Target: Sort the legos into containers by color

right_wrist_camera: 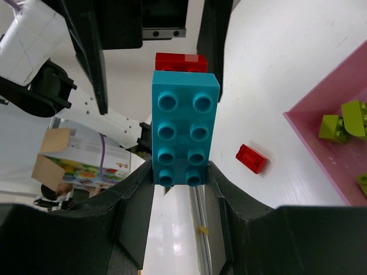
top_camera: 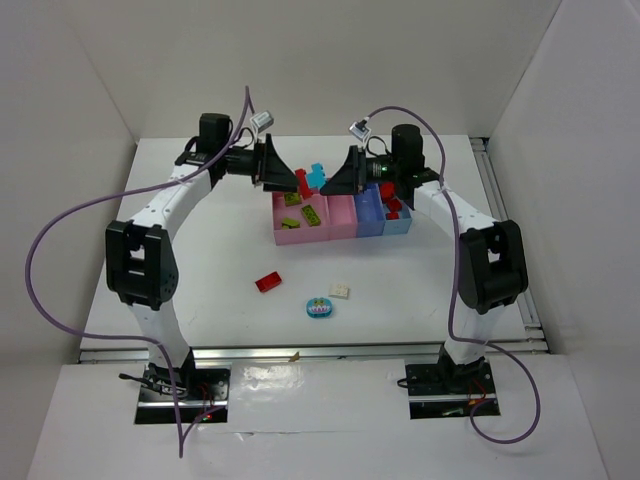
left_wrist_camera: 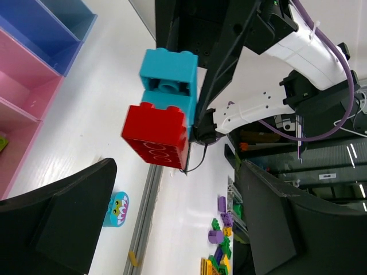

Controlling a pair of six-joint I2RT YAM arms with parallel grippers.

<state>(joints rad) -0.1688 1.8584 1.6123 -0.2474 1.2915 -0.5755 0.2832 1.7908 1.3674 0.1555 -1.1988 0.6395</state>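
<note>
Right gripper point(right_wrist_camera: 179, 172) clamps teal brick point(right_wrist_camera: 185, 129), with red brick point(right_wrist_camera: 181, 62) stuck beyond its fingertips. Left gripper point(left_wrist_camera: 178, 172) spread, empty. Greens point(top_camera: 300, 212) binned below the hands. Still loose: red piece point(top_camera: 268, 282), cream piece point(top_camera: 340, 291), teal-pink piece point(top_camera: 320, 308).

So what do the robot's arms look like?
The left arm and right arm are white tubes with chunky black joints. The left pincer and right pincer are black, with wide wedge-shaped fingers. A long purple cable loops off each arm. Each arm stands on a black base plate with little red wires.
</note>
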